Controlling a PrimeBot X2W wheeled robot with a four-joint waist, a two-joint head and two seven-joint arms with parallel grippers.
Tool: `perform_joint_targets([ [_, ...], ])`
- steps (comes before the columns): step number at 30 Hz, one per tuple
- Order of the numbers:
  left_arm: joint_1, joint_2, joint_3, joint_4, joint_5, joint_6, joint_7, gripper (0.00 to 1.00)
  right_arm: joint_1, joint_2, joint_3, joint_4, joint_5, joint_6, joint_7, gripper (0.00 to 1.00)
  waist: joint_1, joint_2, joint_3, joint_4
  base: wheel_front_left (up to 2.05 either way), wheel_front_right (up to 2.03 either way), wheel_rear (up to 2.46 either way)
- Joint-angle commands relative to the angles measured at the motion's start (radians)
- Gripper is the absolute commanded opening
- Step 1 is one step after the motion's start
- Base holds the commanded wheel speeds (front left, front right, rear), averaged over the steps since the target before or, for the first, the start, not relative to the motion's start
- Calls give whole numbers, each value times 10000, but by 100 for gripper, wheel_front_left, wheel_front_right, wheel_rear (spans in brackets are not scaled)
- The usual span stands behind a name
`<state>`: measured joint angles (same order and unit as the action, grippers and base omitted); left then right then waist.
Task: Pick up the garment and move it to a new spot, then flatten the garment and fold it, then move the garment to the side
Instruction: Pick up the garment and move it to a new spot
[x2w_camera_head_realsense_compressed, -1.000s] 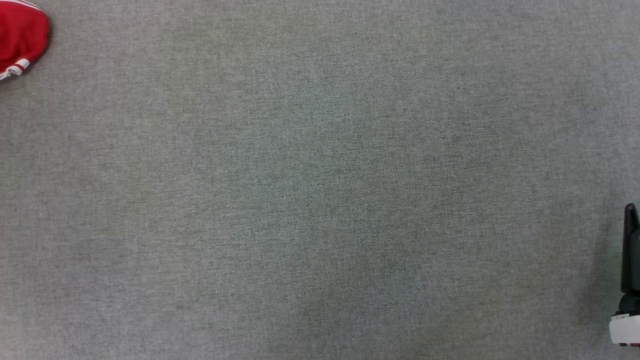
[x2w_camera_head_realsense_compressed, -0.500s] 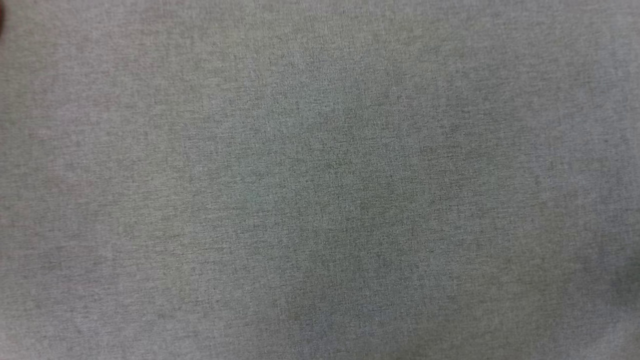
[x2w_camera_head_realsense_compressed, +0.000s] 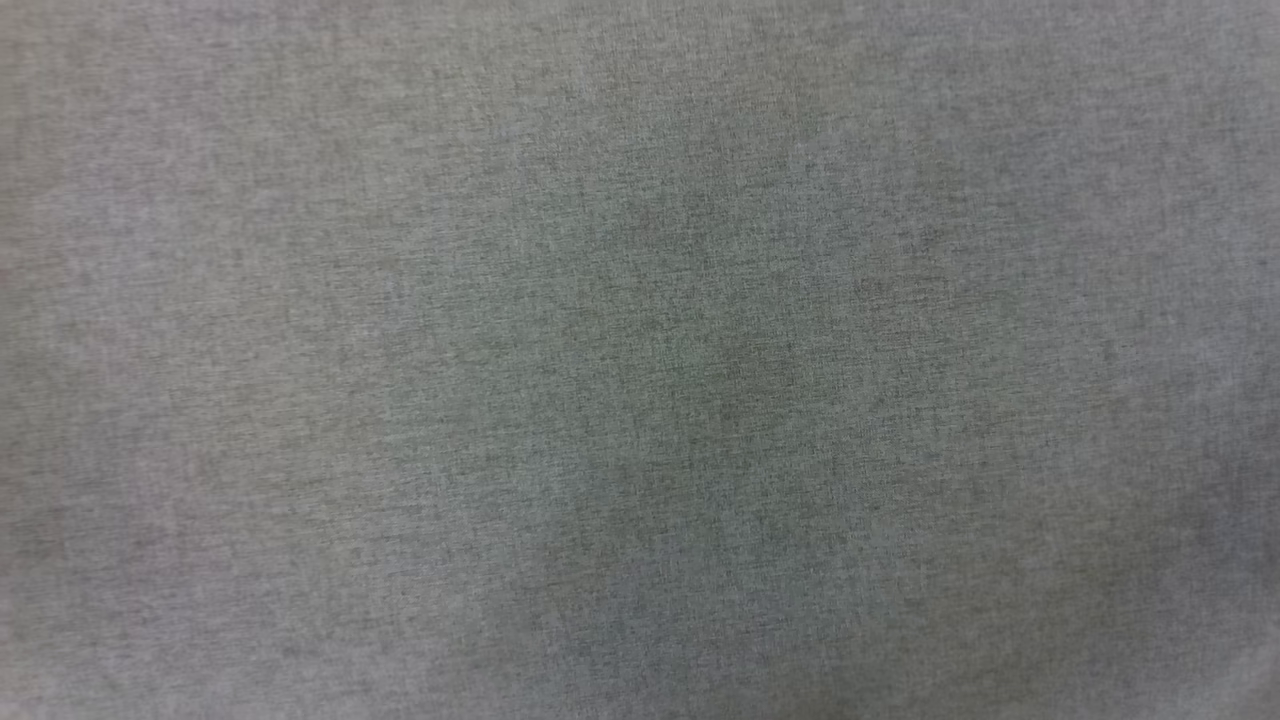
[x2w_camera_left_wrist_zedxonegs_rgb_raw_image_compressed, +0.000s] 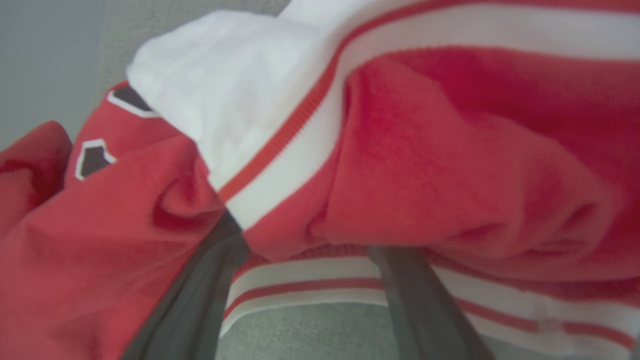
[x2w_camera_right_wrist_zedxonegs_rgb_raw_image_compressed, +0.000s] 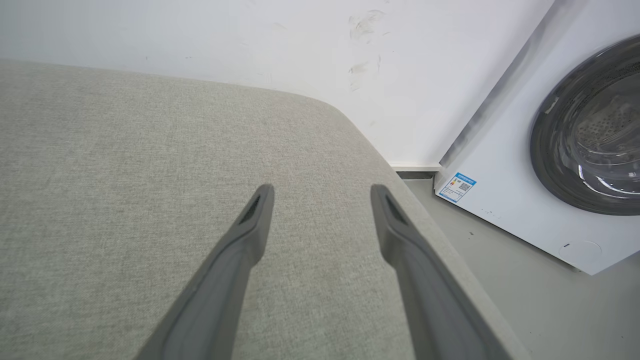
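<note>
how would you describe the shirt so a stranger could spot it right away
Start at the grey cloth-covered surface. Heaped on it lies the shirt, crumpled. Bright red cloth, a white sleeve, red-and-white striped trim and black white-edged lettering set it apart from the plain grey around it.

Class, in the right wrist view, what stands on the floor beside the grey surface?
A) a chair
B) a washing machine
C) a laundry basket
B: a white washing machine with a round dark door stands past the edge of the grey surface.
</note>
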<state>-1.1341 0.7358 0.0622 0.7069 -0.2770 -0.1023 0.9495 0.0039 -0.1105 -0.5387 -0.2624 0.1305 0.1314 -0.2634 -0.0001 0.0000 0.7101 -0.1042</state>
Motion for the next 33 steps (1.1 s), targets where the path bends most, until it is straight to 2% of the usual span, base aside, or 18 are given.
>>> perform_joint_targets([
  [1, 304, -297, -189, 287, 4, -48, 13, 100, -16, 57, 27, -65, -53, -14, -20, 100, 1, 0, 59, -34, 0, 0, 0],
  [3, 271, -277, -324, 258, -111, -143, -148, 100, -18, 123, 86, -70, -67, -14, -20, 100, 1, 0, 112, -61, 0, 0, 0],
  [4, 275, -311, -407, 332, -217, -202, -89, 0, -30, 147, 110, -58, -84, -14, -20, 100, 1, 0, 113, -73, 0, 0, 0],
  [11, -5, -24, -1056, 248, -717, -312, -416, 0, -200, 229, 280, -127, -158, -14, -20, 100, 1, 0, -211, -50, 0, 0, 0],
  [16, -265, 480, -2141, -240, -1380, -284, -720, 0, -169, 348, 608, 39, -169, -14, -20, 100, 1, 0, -729, 77, 0, 0, 0],
  [23, -718, 1195, -3857, -880, -2417, -278, -1090, 0, -49, 440, 1120, 594, -142, -14, -22, 100, 1, 0, -1713, 334, 0, 0, 0],
  [28, -1238, 1583, -5441, -1667, -2969, -278, -1080, 0, 151, 466, 1063, 986, 4, -14, -20, 100, 1, 0, -2597, 523, 0, 0, 0],
  [33, -1839, 1493, -6862, -2475, -3632, -277, -926, 0, 572, 512, 1242, 1363, -97, -14, -20, 100, 1, 0, -3589, 682, 0, 0, 0],
])
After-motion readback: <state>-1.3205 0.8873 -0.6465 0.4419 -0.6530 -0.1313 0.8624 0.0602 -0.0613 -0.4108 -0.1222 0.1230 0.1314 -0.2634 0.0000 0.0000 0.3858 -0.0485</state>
